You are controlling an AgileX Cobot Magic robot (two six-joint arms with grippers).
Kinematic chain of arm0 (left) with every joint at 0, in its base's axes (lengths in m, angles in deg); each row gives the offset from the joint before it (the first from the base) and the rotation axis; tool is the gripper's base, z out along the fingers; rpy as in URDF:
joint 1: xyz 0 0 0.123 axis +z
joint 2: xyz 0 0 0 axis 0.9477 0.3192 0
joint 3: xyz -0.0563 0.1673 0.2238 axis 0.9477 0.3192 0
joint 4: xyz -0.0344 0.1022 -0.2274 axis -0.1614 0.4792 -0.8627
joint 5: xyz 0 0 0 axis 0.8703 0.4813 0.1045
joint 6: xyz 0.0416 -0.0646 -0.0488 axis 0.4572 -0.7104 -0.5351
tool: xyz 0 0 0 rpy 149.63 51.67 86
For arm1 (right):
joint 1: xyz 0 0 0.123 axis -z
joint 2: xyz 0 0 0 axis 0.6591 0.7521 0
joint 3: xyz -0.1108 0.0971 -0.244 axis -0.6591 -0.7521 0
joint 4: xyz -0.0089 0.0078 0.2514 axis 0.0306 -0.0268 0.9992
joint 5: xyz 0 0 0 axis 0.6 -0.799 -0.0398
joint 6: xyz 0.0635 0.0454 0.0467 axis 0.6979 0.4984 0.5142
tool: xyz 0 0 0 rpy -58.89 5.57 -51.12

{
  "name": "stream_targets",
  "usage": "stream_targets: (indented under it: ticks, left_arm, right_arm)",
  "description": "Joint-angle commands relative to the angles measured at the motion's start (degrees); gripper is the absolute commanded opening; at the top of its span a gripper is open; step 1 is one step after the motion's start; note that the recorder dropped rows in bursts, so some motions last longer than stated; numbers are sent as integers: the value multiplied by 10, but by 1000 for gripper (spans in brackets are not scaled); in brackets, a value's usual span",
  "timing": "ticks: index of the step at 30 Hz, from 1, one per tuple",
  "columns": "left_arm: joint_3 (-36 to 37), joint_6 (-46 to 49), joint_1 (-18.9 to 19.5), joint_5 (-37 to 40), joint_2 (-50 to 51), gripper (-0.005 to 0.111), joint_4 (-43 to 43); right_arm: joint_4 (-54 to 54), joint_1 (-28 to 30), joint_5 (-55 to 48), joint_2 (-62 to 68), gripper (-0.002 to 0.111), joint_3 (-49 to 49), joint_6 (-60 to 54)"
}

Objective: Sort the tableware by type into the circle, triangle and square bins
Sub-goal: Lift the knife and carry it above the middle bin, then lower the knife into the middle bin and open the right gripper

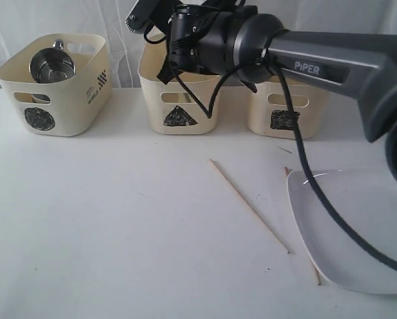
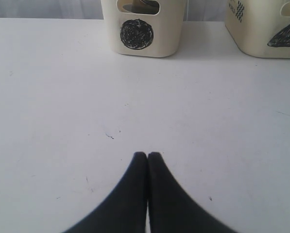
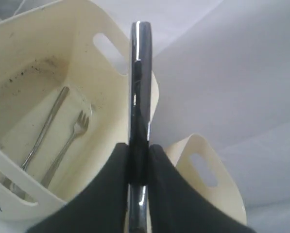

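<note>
Right gripper (image 3: 139, 162) clamped on steel knife (image 3: 139, 73), edge-on, held over triangle bin (image 3: 47, 53) where fork (image 3: 78, 127) already lies: cutlery groups there. Left gripper (image 2: 147, 156) closed, empty, parked over table (image 2: 62, 97). Chopstick (image 1: 249, 207) probably next.

Bins in a row at the back of the tabletop (image 1: 118, 232): circle bin (image 1: 52, 83) left, triangle bin (image 1: 178, 106) middle, square bin (image 1: 284, 109) right. Mug (image 1: 52, 66) in circle bin. Fork (image 3: 74, 133) and second utensil (image 3: 45, 126) in triangle bin, with knife (image 3: 139, 97) clamped in right tool (image 3: 139, 150) above it. Plate (image 1: 358, 232) front right. One chopstick (image 1: 249, 206) left of plate, other chopstick (image 1: 316, 272) along its left edge.
</note>
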Motion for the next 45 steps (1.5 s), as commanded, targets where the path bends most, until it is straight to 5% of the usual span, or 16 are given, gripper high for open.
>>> stream_targets:
  ticks: [1, 9, 45]
  left_arm:
    - [2, -3, 1, 0, -3, 0, -3]
    - [2, -3, 1, 0, -3, 0, -3]
    - [2, -3, 1, 0, -3, 0, -3]
  right_arm:
    - [-10, 9, 38, 33, 0, 39, -28]
    - [-8, 21, 97, 87, 0, 117, -51]
    - [166, 70, 137, 76, 0, 115, -127]
